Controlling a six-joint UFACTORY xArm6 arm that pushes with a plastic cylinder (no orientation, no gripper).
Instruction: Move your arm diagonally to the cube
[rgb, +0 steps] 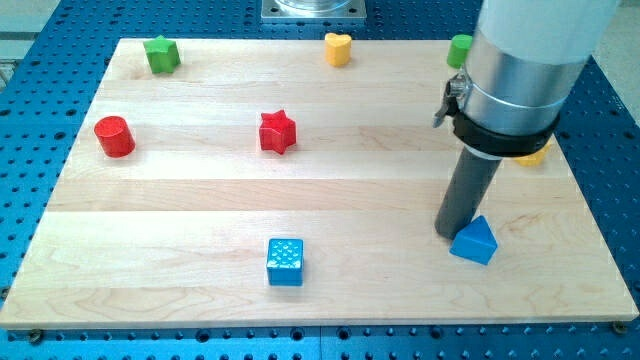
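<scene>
A blue cube (285, 261) with a dotted top sits near the view's bottom, left of centre. My tip (449, 234) rests on the board at the view's lower right, touching the left side of a blue triangular block (475, 241). The cube lies well to the left of my tip and slightly lower in the view. The rod hangs from a large silver and white arm body that fills the view's upper right.
A red star (278, 131) sits mid-board and a red cylinder (114, 136) at the left. A green star (161, 54), a yellow heart (338, 48) and a green block (460, 49), partly hidden, line the top. A yellow block (533, 156) peeks from behind the arm.
</scene>
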